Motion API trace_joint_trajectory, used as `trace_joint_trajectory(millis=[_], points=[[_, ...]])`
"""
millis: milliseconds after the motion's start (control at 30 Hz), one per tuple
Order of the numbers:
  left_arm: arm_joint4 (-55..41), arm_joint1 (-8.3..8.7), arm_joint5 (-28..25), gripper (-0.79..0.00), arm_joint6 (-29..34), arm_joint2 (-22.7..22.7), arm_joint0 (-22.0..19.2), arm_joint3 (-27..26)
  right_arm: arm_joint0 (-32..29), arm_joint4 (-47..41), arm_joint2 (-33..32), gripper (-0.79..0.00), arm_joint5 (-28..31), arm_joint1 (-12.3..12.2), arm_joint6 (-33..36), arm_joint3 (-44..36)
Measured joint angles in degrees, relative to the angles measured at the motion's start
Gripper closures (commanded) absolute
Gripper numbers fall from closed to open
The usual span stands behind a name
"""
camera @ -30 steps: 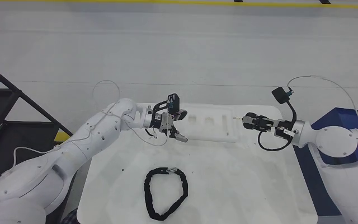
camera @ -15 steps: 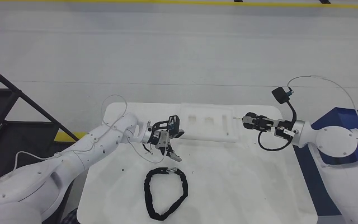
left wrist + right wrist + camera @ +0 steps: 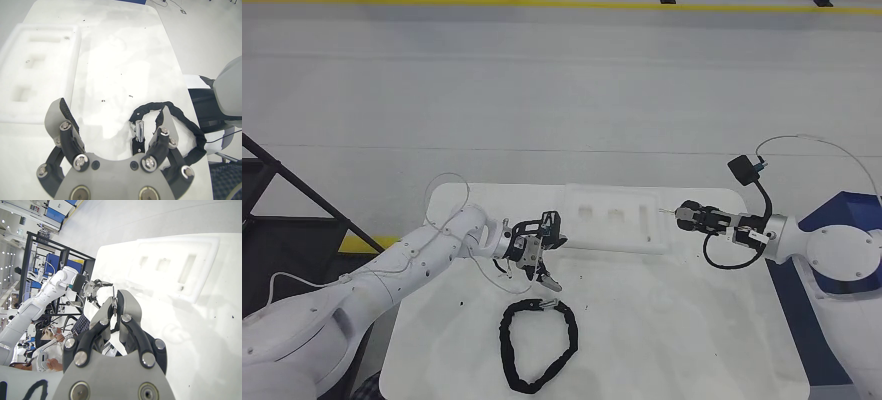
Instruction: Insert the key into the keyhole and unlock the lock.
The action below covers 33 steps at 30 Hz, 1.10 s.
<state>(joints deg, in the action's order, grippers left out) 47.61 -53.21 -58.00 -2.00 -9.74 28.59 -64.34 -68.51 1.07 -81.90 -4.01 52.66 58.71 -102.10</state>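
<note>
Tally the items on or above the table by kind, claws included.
Chain lock: 1
Key: 1
Foam tray: 1
Claws: 2, the left claw open over the lock and the right claw holding the key
Total: 5

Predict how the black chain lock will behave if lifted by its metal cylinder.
The chain lock would probably sag and dangle, since its fabric-sleeved loop lies in loose curves. The polished cylinder looks smooth, so it may slip between jaws.
</note>
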Motion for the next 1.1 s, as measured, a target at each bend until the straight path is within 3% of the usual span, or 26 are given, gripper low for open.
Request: trace_joint_trajectory(millis=[300,400,700,933,1100], points=[[0.53,0.03,0.82,-0.785,0.36,-0.18,0.41,-0.35,0.00,0.00,0.00,0.000,0.00,0.00,0.00,0.00],[1.80,0.60,1.06,-0.785,-2.40,-1.54,2.15,-2.19,0.00,0.00,0.00,0.000,0.00,0.00,0.00,0.00],[17.02,6.48,0.38,-0.785,-15.42,-4.99,7.75,-8.46,0.00,0.00,0.00,0.000,0.00,0.00,0.00,0.00],[28.27,10.00,10.04,-0.785,-25.96,-7.74,14.84,-9.63,0.00,0.00,0.00,0.000,0.00,0.00,0.00,0.00],[32.25,10.97,13.03,-0.785,-25.28,-8.60,17.49,-10.00,0.00,0.00,0.00,0.000,0.00,0.00,0.00,0.00]])
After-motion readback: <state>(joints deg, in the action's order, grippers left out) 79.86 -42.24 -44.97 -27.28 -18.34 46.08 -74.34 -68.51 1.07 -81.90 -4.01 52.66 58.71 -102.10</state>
